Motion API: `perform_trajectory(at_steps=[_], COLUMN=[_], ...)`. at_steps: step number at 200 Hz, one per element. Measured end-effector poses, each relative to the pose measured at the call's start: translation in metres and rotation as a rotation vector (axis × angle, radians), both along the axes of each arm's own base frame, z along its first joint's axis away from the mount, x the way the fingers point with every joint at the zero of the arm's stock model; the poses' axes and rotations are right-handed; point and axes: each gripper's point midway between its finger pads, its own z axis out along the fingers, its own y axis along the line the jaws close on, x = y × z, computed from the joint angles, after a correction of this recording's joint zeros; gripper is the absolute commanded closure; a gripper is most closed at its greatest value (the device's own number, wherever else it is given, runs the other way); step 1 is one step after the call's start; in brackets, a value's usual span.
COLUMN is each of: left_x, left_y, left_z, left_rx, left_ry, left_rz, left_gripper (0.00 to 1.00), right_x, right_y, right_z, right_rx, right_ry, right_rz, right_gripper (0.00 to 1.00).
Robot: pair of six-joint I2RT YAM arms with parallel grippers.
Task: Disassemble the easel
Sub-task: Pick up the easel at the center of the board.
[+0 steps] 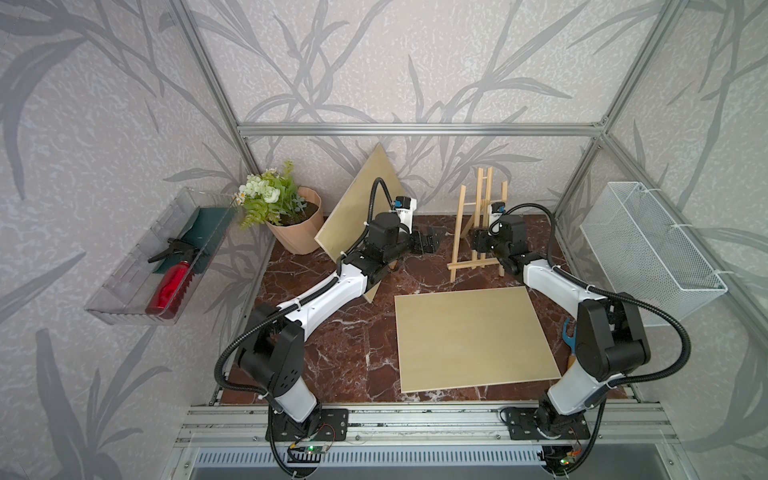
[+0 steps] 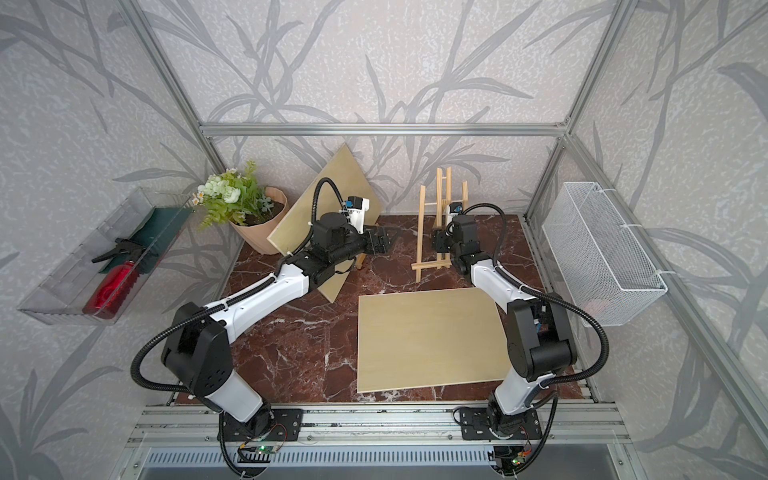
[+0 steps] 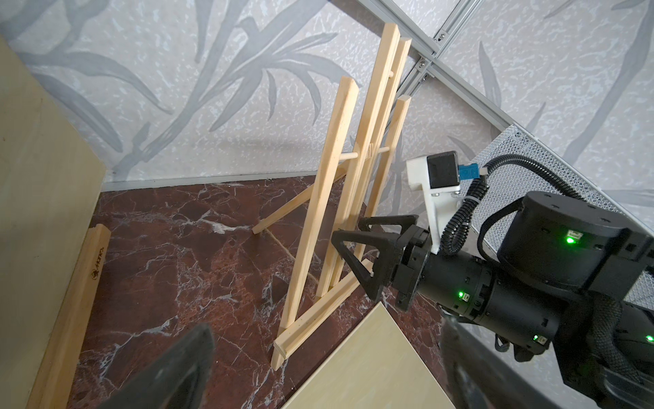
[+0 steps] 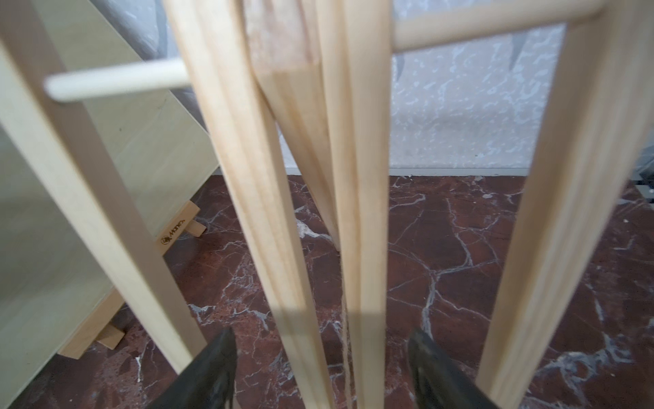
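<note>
Pale wooden easel [image 3: 316,212] is standing upright behind the flat plywood board [image 1: 473,336], the right gripper [image 4: 322,340] straddling its centre slats with jaws parted, the left gripper [image 1: 432,241] gaping wide, empty.

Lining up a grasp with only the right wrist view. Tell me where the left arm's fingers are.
Observer: The left fingers stand open, left of the pale wooden easel, apart from it.
Operator: Report what lies before the easel.
Observer: A pale rectangular plywood panel lies flat on the red marble table, in front of its ledge.
Operator: Name what is on my right.
Observer: A white wire mesh basket hangs on the right wall.
</note>
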Motion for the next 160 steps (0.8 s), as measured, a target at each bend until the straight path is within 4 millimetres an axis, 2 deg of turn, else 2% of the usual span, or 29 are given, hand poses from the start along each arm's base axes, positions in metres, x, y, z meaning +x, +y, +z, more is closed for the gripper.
perform_trajectory(at_steps=[20, 70, 121, 160], left_x=[0.0, -0.001, -0.002, -0.002], left_y=[0.0, -0.001, -0.002, -0.002], left_z=[0.0, 0.0, 0.0, -0.001], left_rx=[-0.001, -0.002, -0.003, -0.003], left_ry=[0.0, 0.001, 0.003, 0.004], left_rz=[-0.002, -0.011, -0.018, -0.018], left_gripper=[0.01, 0.01, 0.01, 0.01], right_x=[0.007, 0.014, 0.02, 0.024], right_y=[-0.001, -0.001, 0.0, 0.001], right_z=[-0.003, -0.027, -0.029, -0.024], right_rx=[0.029, 0.065, 0.074, 0.059], right_ry=[-0.001, 0.045, 0.024, -0.007], right_rz=[-0.002, 0.014, 0.014, 0.02], right_gripper=[0.24, 0.27, 0.45, 0.52])
